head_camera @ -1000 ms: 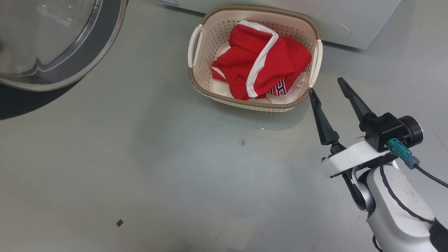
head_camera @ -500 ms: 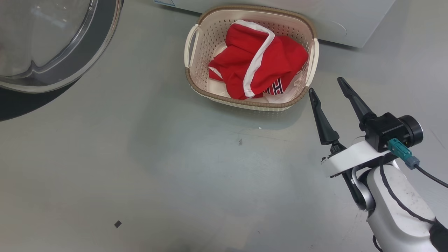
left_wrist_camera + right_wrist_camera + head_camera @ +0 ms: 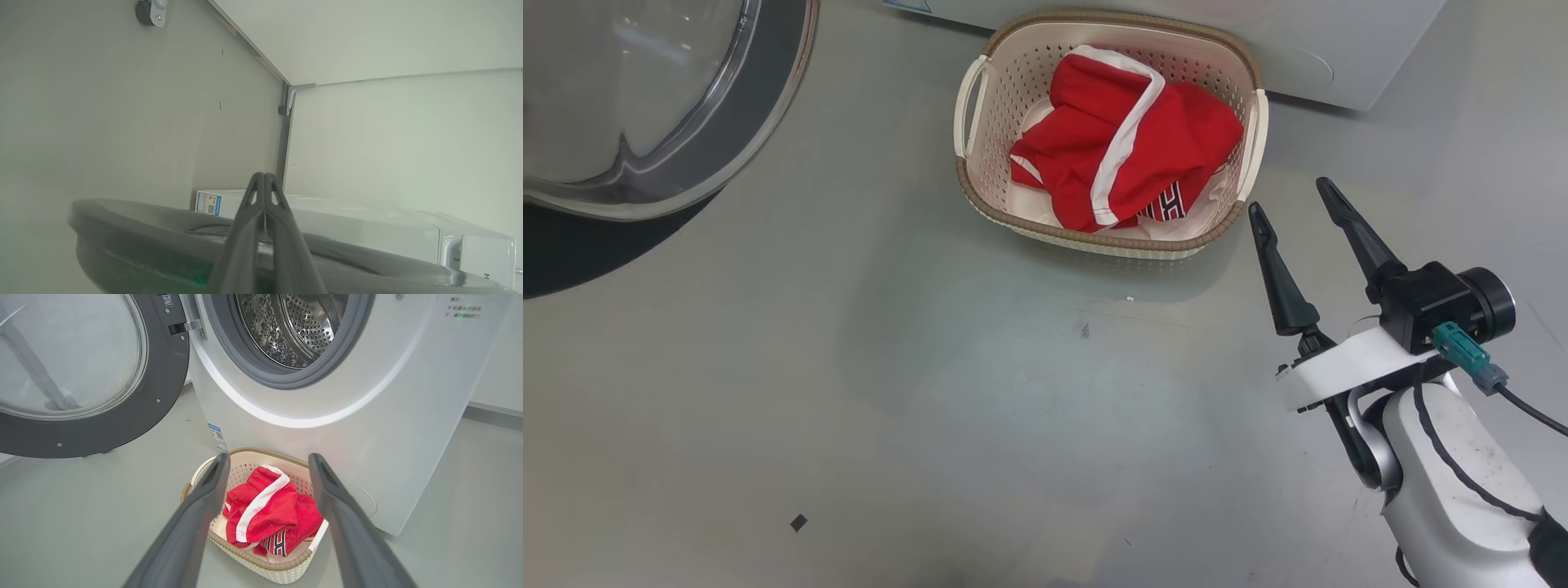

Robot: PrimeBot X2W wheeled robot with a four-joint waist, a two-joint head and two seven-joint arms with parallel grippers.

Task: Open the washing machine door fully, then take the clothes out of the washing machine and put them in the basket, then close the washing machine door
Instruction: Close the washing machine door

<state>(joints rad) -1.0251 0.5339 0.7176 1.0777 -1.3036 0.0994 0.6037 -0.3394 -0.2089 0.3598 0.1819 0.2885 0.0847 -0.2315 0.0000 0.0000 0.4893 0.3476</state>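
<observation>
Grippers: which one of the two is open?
The right gripper, its fingers spread wide apart; the left gripper has its fingers pressed together.

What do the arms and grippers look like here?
Right gripper: two long, tapered black fingers on a white bracket, black round housing, teal connector with black cable; forearm pale, scuffed. Left gripper: same dark tapered fingers.

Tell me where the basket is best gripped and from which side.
Probably the side handle of the basket nearest the open right pincer, approached from above. It arches clear of the perforated wall, leaving a slot for one finger, and the clothes are piled in the middle, away from it.
</observation>
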